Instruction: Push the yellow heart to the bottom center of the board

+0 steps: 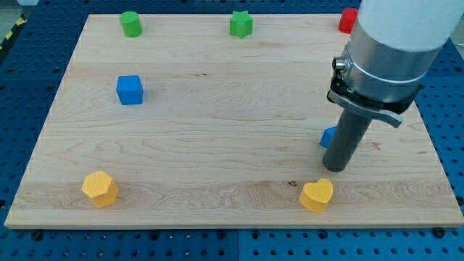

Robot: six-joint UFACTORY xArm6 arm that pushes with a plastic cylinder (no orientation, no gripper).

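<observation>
Yellow heart (317, 195) sits low right of centre on the desk (217, 145). My tip (334, 167) is just above-right of it, apart. No hand on this rod.

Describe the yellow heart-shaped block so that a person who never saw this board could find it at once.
Start at the wooden board and follow its bottom edge toward the view's right. There, just below and left of my tip, lies the yellow heart-shaped block. The only other yellow piece, the yellow hexagonal block, sits near the bottom left corner and has no notch on top.
</observation>
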